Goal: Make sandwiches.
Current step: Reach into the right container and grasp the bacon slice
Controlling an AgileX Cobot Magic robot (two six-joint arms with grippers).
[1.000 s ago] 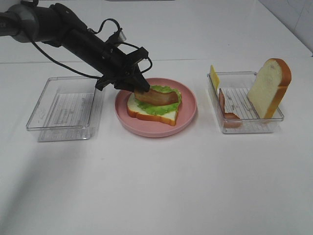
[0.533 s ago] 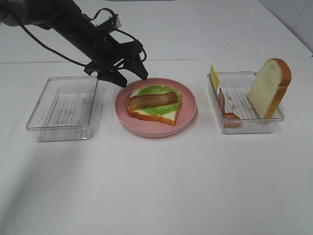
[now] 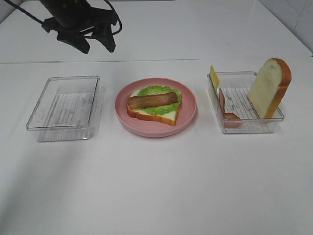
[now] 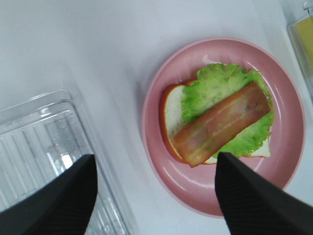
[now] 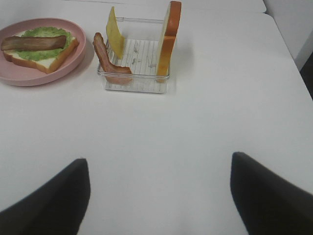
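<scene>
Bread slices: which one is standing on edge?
The right bread slice, upright in the clear tray. The plated bread slice lies flat on the pink plate under lettuce and a bacon strip.

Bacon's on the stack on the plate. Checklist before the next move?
1. Left gripper open, empty, clear of the plate: ok.
2. Right gripper open, empty: ok.
3. Brown bacon strip lying flat on the ruffled green lettuce, over the pale bread slice, on the round pink plate: ok.
4. Yellow cheese slice, second bacon strip and thick upright bread slice waiting at the clear plastic tray on the right: ok.
5. Cheese slice's lower edge seated inside the tray wall: cannot tell.
</scene>
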